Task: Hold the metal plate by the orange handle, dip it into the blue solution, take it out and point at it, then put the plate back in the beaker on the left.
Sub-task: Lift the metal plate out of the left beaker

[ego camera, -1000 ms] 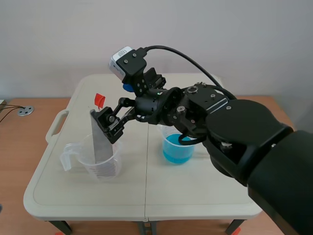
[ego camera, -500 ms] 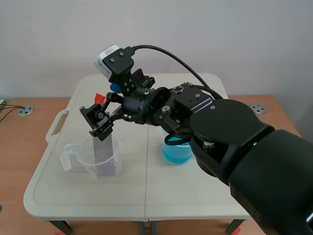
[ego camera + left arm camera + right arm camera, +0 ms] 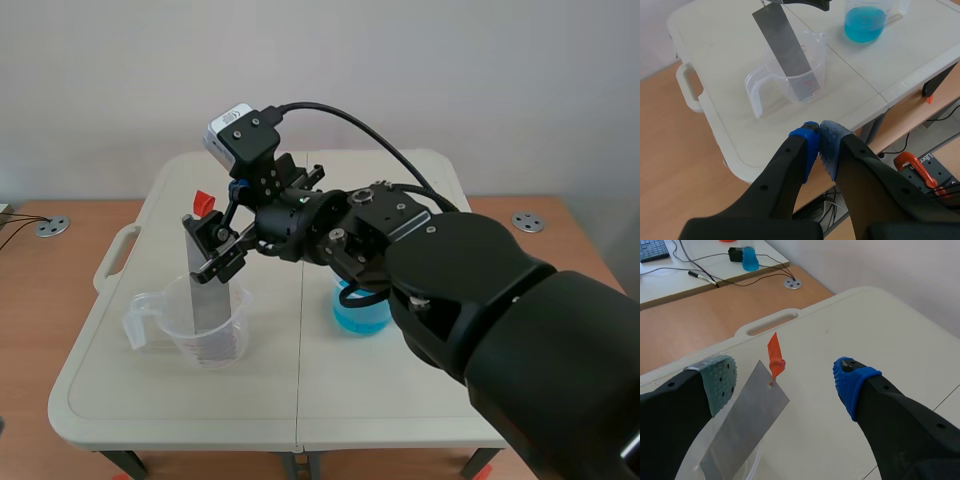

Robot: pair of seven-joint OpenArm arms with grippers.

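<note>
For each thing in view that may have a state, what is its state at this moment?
metal plate: leaning tilted in the left beaker, not gripped.
orange handle: free, nothing holds it.
left beaker: upright, holds the plate.
right beaker: upright, partly filled with blue solution.
right gripper: open, by the plate's top.
left gripper: shut on nothing.
</note>
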